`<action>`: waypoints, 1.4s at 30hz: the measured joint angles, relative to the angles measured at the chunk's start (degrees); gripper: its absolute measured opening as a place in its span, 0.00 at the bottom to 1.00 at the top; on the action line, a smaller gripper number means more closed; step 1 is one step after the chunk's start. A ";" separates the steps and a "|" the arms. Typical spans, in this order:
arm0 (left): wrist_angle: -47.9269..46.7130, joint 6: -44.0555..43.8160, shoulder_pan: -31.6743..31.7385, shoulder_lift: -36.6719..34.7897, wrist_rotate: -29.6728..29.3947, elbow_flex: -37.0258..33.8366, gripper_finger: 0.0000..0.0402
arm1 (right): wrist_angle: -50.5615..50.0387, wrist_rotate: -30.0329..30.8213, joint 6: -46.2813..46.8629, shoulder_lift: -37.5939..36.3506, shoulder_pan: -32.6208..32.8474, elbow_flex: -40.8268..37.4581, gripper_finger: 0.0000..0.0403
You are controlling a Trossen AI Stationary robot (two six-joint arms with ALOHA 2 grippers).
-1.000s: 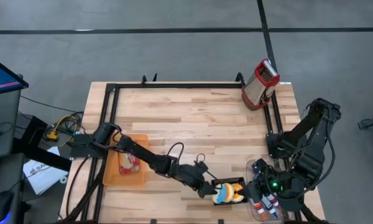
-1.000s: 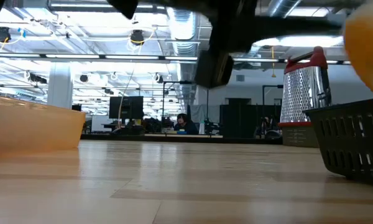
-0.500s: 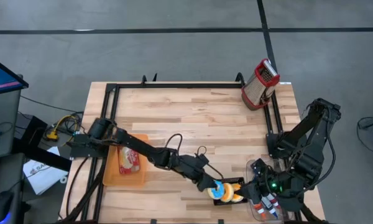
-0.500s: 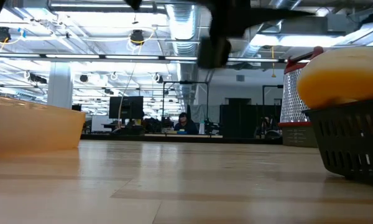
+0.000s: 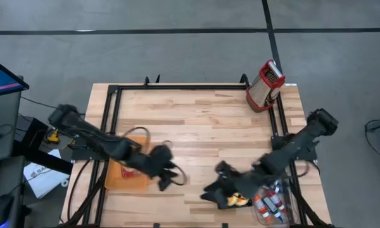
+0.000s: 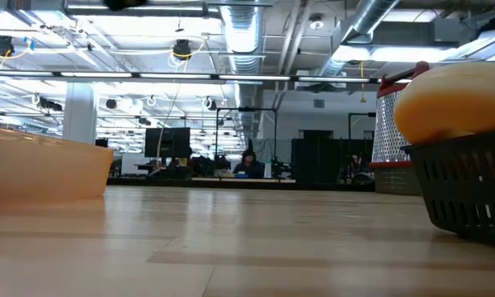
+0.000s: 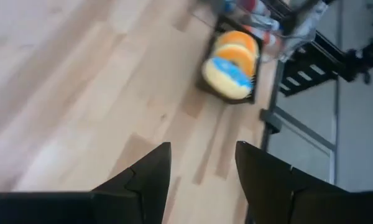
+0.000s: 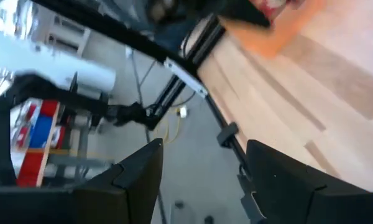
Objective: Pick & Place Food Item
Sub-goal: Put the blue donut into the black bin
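Note:
The food item [image 7: 231, 65], a yellow and orange round piece with a blue band, lies in a small black basket [image 6: 470, 190] near the table's front right. It also shows in the low view [image 6: 450, 99] and, partly under my right arm, in the high view [image 5: 238, 201]. My left gripper [image 5: 168, 179] is open and empty over the table's front middle, left of the basket; the left wrist view [image 7: 202, 149] shows its fingers apart. My right gripper [image 5: 210, 193] reaches leftward past the basket, open and empty [image 8: 202, 149].
An orange tray [image 5: 114, 180] holding a red packet [image 5: 132, 170] sits at the front left under my left arm. A red-topped metal grater [image 5: 265, 85] stands at the far right corner. A clear bin of small items [image 5: 272, 204] sits at the front right edge.
My left gripper has lowered the food item into the black basket, let go of it, and drawn back toward the table's left, to beside the orange tray. My right arm has swung out from the right edge toward the left, over the basket.

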 joint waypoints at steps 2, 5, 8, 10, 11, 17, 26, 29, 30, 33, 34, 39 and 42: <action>-1.95 -2.81 -2.60 -5.04 -3.77 -3.25 0.44 | 1.91 -7.39 -0.90 2.13 -3.91 -0.01 0.56; -1.85 -7.36 -7.06 -11.76 -9.15 -8.20 0.44 | 1.72 -17.55 -0.09 5.85 -8.77 -0.01 0.54; -1.66 -11.24 -11.57 -16.52 -13.86 -12.24 0.44 | 0.87 -22.05 -0.69 9.73 -11.78 -0.01 0.51; -1.75 -13.93 -14.20 -18.45 -16.29 -14.46 0.44 | -0.47 -24.76 -1.45 12.20 -12.86 -0.01 0.49; -1.74 -15.01 -15.34 -19.08 -17.12 -15.33 0.44 | -1.67 -25.92 -1.96 13.27 -13.16 -0.01 0.47; -1.17 -18.63 -19.63 -18.94 -19.38 -17.79 0.44 | -2.24 -30.99 -5.16 19.19 -13.73 0.01 0.38; 1.97 -19.67 -19.92 -18.40 -19.88 -18.97 0.44 | -6.61 -39.32 -13.09 28.97 -15.14 7.35 0.31; 2.40 -19.76 -19.84 -18.40 -20.03 -18.97 0.44 | -11.55 -40.66 -16.41 31.02 -15.17 9.75 0.30; 2.67 -19.78 -19.84 -18.37 -20.08 -18.97 0.44 | -12.28 -40.79 -17.34 31.23 -15.08 10.43 0.29; 3.68 -19.71 -19.84 -18.37 -21.00 -18.97 0.44 | -15.29 -40.82 -18.65 31.10 -14.76 10.59 0.28; 3.73 -19.68 -19.84 -18.37 -21.46 -18.97 0.44 | -16.81 -40.84 -18.92 31.02 -14.65 10.57 0.27; 4.34 -19.58 -19.84 -18.37 -23.50 -18.97 0.44 | -24.69 -40.80 -20.86 29.20 -12.89 10.57 0.24; 4.39 -19.58 -19.84 -18.37 -24.43 -18.97 0.44 | -28.33 -40.78 -20.98 27.81 -11.49 10.55 0.23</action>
